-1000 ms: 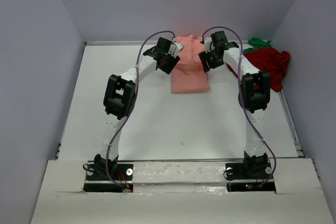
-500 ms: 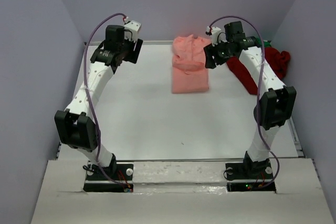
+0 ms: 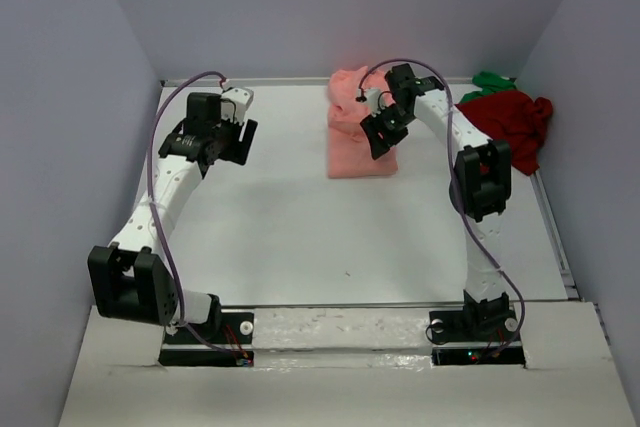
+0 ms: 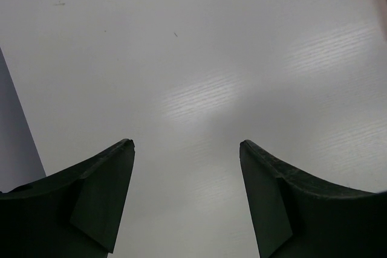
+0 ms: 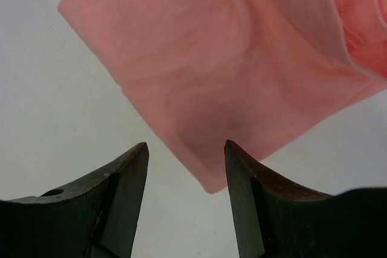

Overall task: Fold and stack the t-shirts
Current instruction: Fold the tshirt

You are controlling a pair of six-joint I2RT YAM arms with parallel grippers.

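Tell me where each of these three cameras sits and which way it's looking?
Top external: fixed above and behind the arms, looking down on the white table; left arm and right arm show whole, bases at the bottom.
Left wrist: on the left arm, facing down at the table surface; its open left pincer shows.
Right wrist: on the right arm, facing down at the folded salmon-pink shirt; its open right pincer shows.
Shared: top and right wrist both see that shirt.
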